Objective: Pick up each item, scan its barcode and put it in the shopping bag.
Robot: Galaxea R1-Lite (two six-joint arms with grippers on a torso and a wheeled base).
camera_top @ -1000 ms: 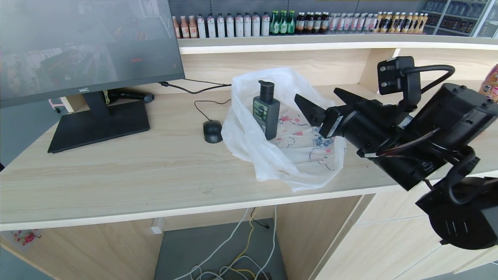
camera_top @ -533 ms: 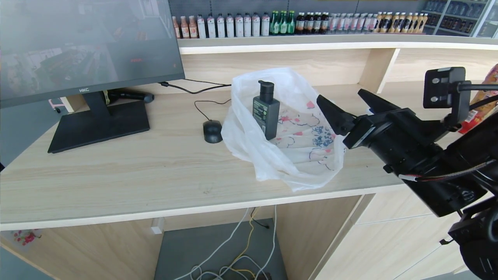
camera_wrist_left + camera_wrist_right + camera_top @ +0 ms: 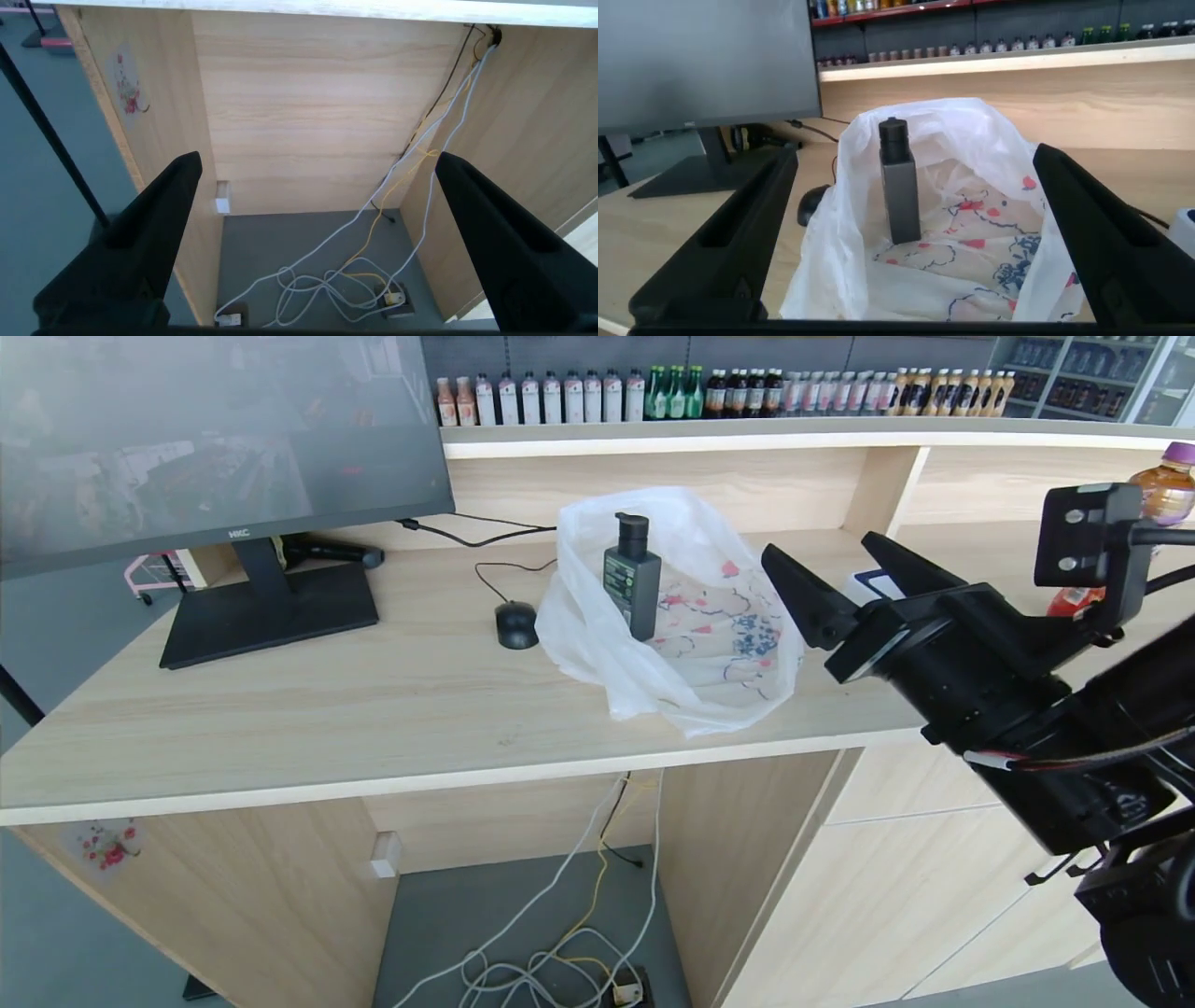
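Head view, dark grey pump bottle (image 3: 632,581) upright inside translucent white plastic shopping bag (image 3: 597,653) on pale wooden bench (image 3: 327,700), right hand (image 3: 817,546) spread, empty, just beside the bag, left hand (image 3: 316,163) spread below the bench top.

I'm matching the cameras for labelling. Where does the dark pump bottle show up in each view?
Head view: the dark pump bottle stands upright inside the shopping bag on the counter, to the right of the mouse.
Right wrist view: the bottle stands upright in the bag's open mouth.
Left wrist view: aimed under the counter, at the cables.
Shared landmark: the shopping bag, in the head and right wrist views.
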